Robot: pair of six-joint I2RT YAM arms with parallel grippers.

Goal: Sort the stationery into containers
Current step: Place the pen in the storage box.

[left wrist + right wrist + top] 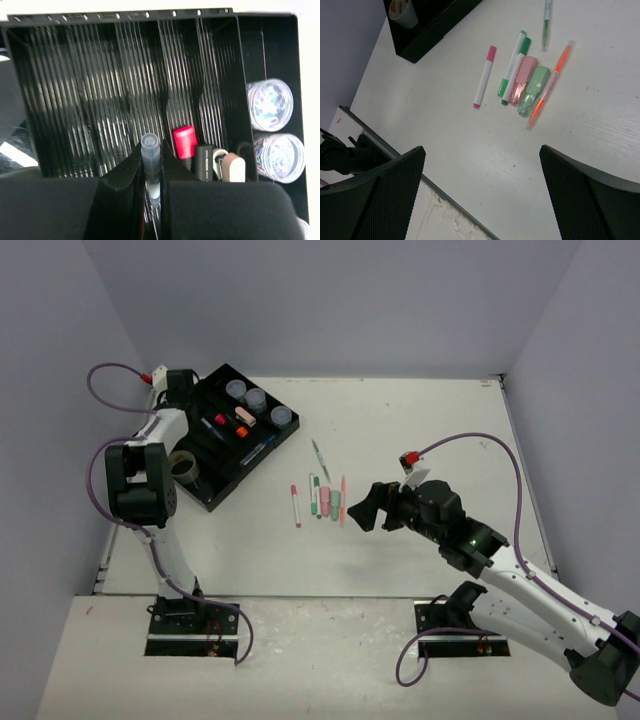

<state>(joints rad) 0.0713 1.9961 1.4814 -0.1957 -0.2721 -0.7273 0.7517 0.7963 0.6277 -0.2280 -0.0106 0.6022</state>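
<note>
Tray [226, 486] far left on the table [420, 430], pens [322, 498] in the middle.
Jars [256, 400] stand in the tray's back end; the pens lie in a row to its right, with one more pen [319, 458] just behind that row.

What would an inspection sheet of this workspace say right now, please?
Surface: white table, seven pens and markers loose mid-table.
Job's things: tray at far left holds three jars, tape, a red marker and more.
Clutter: nothing seen.
Grippers: left gripper shut on a pen over the tray; right gripper open, near the loose pens.
Cables: a purple cable loops along each arm.
Surroundings: plain grey walls on three sides.
</note>
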